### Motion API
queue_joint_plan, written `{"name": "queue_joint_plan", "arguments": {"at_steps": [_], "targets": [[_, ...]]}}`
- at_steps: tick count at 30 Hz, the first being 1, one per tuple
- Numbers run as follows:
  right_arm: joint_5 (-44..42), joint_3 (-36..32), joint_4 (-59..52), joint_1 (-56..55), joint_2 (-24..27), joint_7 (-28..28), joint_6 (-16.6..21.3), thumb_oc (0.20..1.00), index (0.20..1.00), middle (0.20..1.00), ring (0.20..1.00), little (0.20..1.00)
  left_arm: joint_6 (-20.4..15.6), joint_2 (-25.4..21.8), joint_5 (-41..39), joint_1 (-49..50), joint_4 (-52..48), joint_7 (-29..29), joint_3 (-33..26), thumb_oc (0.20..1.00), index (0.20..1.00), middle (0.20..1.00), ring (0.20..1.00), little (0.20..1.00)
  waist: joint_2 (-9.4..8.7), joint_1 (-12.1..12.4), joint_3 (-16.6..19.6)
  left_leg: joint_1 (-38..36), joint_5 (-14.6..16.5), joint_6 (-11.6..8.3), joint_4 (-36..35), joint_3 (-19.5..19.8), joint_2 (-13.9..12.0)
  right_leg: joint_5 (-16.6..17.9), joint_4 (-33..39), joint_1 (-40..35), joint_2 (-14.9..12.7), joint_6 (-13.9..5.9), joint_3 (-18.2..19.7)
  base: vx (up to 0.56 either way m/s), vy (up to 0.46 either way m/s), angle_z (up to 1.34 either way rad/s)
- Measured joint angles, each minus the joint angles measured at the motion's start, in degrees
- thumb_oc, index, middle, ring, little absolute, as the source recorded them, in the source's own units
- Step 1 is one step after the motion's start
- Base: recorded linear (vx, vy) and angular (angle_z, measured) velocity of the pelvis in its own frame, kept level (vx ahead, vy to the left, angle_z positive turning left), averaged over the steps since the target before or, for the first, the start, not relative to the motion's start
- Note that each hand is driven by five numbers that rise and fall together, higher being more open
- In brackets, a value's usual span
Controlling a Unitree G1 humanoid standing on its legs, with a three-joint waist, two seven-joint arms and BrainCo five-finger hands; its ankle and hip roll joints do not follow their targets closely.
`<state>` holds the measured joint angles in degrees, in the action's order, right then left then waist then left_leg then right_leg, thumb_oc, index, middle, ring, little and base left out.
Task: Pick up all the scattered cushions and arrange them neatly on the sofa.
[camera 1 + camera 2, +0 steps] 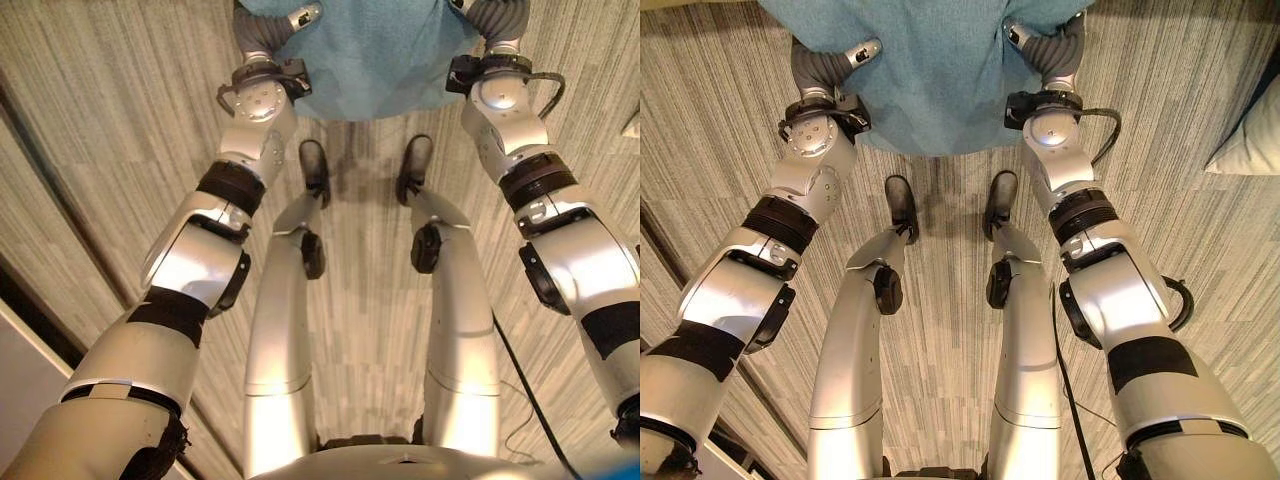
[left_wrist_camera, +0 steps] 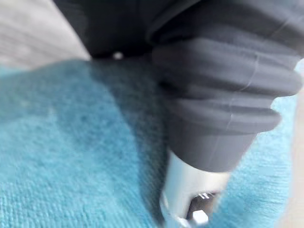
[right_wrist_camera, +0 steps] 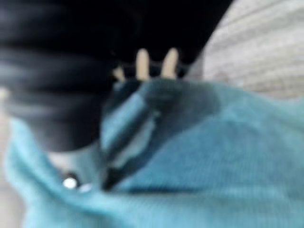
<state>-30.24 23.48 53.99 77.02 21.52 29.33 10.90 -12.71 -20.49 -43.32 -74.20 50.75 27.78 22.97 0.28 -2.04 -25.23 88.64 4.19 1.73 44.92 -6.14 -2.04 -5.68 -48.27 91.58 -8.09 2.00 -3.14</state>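
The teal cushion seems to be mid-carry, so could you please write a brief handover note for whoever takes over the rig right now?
Left hand: against the left edge of the teal cushion; how its fingers grip is hidden.
Right hand: against the cushion's right edge, the fabric bunched at its fingers in the right wrist view; grip not readable.
Things: the teal cushion is held between both hands over the carpet. A pale cushion lies on the carpet to the robot's right.
Done: teal cushion apparently lifted.
Left: set it on the sofa, then fetch the pale cushion and any others.
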Motion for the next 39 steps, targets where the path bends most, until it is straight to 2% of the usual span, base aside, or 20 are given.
{"name": "queue_joint_plan", "arguments": {"at_steps": [4,9,11,13,16,18,19,20,24,25,31,32,33,34,36,37,38,39], "targets": [[0.1,0.0,-0.7,0.0,0.7,-0.1,0.1,0.200,0.200,0.200,0.200,0.200,-0.1,-0.3,-0.1,0.0,-0.1,0.0,-0.4,0.200,0.200,0.200,0.200,0.200,0.00,0.0,0.0,-0.1,-0.7,-0.01,-1.4,0.0,0.0,0.6,1.5,-0.1,0.1,0.01,-0.1,0.00,0.000,0.00],[0.2,-0.5,-4.7,-1.7,1.5,-0.2,-0.5,0.200,0.200,0.200,0.200,0.200,0.0,-0.1,-0.7,1.1,-3.0,0.0,-1.4,0.200,0.200,0.200,0.200,0.200,0.05,0.0,-0.3,-3.7,-2.8,0.10,-6.1,0.1,-0.1,3.1,6.6,-4.2,0.3,-0.05,-1.1,-0.01,0.040,-0.04],[1.3,-0.6,-8.2,-7.2,1.2,-0.2,-0.5,0.200,0.200,0.200,0.200,0.200,-0.1,1.6,-0.9,6.5,-6.7,0.0,-2.9,0.200,0.200,0.200,0.200,0.200,0.06,-0.1,0.2,-8.8,-3.9,-0.04,-9.6,0.6,0.0,4.2,10.7,-10.1,0.5,-0.32,-2.2,-0.04,0.013,-0.03],[2.4,-1.2,-10.5,-13.4,0.5,-0.2,0.6,0.200,0.200,0.200,0.200,0.200,-1.6,3.3,-0.9,13.2,-9.7,-0.2,-3.0,0.200,0.200,0.200,0.200,0.200,-0.02,-0.2,6.0,-7.8,-3.6,-0.09,-10.1,0.9,0.1,3.9,11.4,-9.3,0.6,-0.75,-2.4,-0.05,0.016,0.02],[2.4,-8.6,-22.2,-23.6,-1.6,-1.2,2.0,0.200,0.200,0.200,0.200,0.200,-3.1,6.5,-0.9,22.6,-20.6,-0.3,-6.2,0.200,0.200,0.200,0.200,0.200,-0.10,0.1,6.0,-12.0,-4.0,-0.59,-13.0,0.9,0.8,3.7,13.1,-13.0,0.3,-1.21,-2.3,-0.04,-0.011,0.08],[2.4,-9.1,-23.9,-28.0,-4.3,-1.2,3.2,0.200,0.200,0.200,0.200,0.200,-4.0,7.3,-0.8,26.4,-21.7,-0.3,-6.2,0.200,0.200,0.200,0.200,0.200,-0.10,-0.3,4.9,-17.2,-4.4,-0.27,-14.8,0.8,1.1,3.6,14.2,-17.8,0.0,-1.23,-2.3,0.01,-0.026,0.03],[2.5,-9.7,-27.3,-32.5,-5.2,-1.4,3.3,0.200,0.200,0.200,0.200,0.200,-4.0,7.7,-0.4,29.5,-23.8,-0.3,-6.9,0.200,0.200,0.200,0.200,0.200,-0.10,-0.3,4.9,-21.4,-4.3,-0.34,-16.3,0.7,1.2,3.4,15.0,-21.6,0.0,-1.33,-2.4,0.03,-0.073,0.02],[3.1,-8.8,-31.9,-37.6,-5.7,-1.7,4.6,0.200,0.200,0.200,0.200,0.200,-5.6,8.0,0.4,33.6,-28.4,-0.4,-7.0,0.200,0.200,0.200,0.200,0.200,-0.16,-0.5,5.1,-26.7,-4.6,-0.59,-18.8,1.0,1.3,3.3,16.7,-26.7,0.1,-1.39,-2.7,0.01,-0.062,0.03],[4.3,-9.7,-38.2,-43.8,-5.3,-2.7,5.4,0.200,0.200,0.200,0.200,0.200,-5.7,7.5,3.9,38.8,-36.3,-1.2,-7.1,0.200,0.200,0.200,0.200,0.200,-0.17,-0.8,5.1,-33.3,-5.2,-1.12,-22.5,2.0,1.7,2.9,19.0,-33.1,0.1,-1.54,-3.7,0.02,-0.067,0.09],[4.8,-9.7,-41.4,-48.6,-5.4,-3.3,5.5,0.200,0.200,0.200,0.200,0.200,-5.9,7.7,4.7,42.3,-38.6,-2.2,-6.5,0.200,0.200,0.200,0.200,0.200,-0.23,-0.7,5.2,-38.7,-6.1,-1.53,-25.8,2.8,1.9,2.8,21.2,-38.3,0.1,-1.49,-4.6,0.06,-0.074,0.15],[6.9,-9.5,-42.0,-53.8,-5.1,-5.6,6.1,0.200,0.200,0.200,0.200,0.200,-6.5,7.6,4.7,48.0,-39.0,-3.9,-5.3,0.200,0.200,0.200,0.200,0.200,-0.58,-0.7,6.2,-50.8,-7.1,-1.92,-31.8,4.0,1.6,2.2,25.3,-50.4,0.6,-1.43,-6.7,0.07,-0.086,0.12],[8.1,-9.6,-42.0,-57.5,-4.7,-6.8,5.9,0.200,0.200,0.200,0.200,0.200,-6.4,7.2,4.7,51.2,-38.9,-5.0,-4.3,0.200,0.200,0.200,0.200,0.200,-0.58,-0.8,6.2,-57.9,-7.4,-2.38,-34.5,5.2,1.3,2.1,28.3,-58.2,1.2,-1.49,-8.0,0.25,-0.163,0.20],[8.4,-9.7,-42.0,-59.2,-4.7,-7.1,5.8,0.200,0.200,0.200,0.200,0.200,-6.4,6.9,4.8,52.6,-38.9,-5.3,-3.6,0.200,0.200,0.200,0.200,0.200,-0.78,-0.9,7.1,-60.3,-7.2,-2.62,-35.5,5.7,1.1,1.7,29.4,-60.9,1.5,-1.54,-8.4,0.37,-0.280,0.39],[9.2,-10.1,-42.0,-62.3,-4.6,-8.6,5.7,0.200,0.200,0.200,0.200,0.200,-6.3,6.5,4.7,55.3,-38.9,-6.5,-3.1,0.200,0.200,0.200,0.200,0.200,-1.18,-0.8,8.2,-65.3,-6.0,-4.41,-36.6,6.9,0.5,1.2,31.7,-67.4,2.4,-1.40,-9.5,0.32,-0.234,0.29],[9.6,-10.3,-42.1,-65.2,-4.7,-9.9,5.3,0.200,0.200,0.200,0.200,0.200,-6.1,5.9,4.7,57.9,-38.9,-7.3,-2.7,0.200,0.200,0.200,0.200,0.200,-1.62,-0.7,8.6,-70.5,-5.0,-5.45,-37.3,7.7,-0.3,1.4,35.3,-74.5,3.6,-1.14,-10.7,0.18,-0.112,0.25],[10.1,-10.3,-42.1,-66.6,-5.3,-10.3,5.3,0.200,0.200,0.200,0.200,0.200,-6.1,6.2,4.8,59.1,-38.8,-7.5,-1.9,0.200,0.200,0.200,0.200,0.200,-1.82,-0.6,9.8,-71.2,-4.8,-5.36,-37.5,7.7,-0.5,1.4,36.4,-76.1,3.9,-1.11,-11.2,0.22,-0.082,0.15],[10.4,-10.3,-42.1,-68.9,-5.5,-11.3,5.3,0.200,0.200,0.200,0.200,0.200,-6.1,5.7,6.4,61.9,-38.8,-8.1,-1.7,0.200,0.200,0.200,0.200,0.200,-2.50,-0.6,14.8,-71.8,-4.3,-4.99,-38.2,8.0,-1.0,0.7,37.2,-76.7,4.6,-0.86,-11.4,0.20,-0.048,0.08],[10.4,-10.5,-41.9,-69.2,-5.4,-11.5,5.2,0.200,0.200,0.200,0.200,0.200,-5.8,5.7,6.9,62.3,-38.8,-8.6,-1.7,0.200,0.200,0.200,0.200,0.200,-2.63,-0.7,15.3,-72.7,-4.5,-4.74,-38.1,8.1,-1.1,0.7,37.8,-77.9,4.8,-0.82,-11.6,0.15,-0.018,0.07]]}}
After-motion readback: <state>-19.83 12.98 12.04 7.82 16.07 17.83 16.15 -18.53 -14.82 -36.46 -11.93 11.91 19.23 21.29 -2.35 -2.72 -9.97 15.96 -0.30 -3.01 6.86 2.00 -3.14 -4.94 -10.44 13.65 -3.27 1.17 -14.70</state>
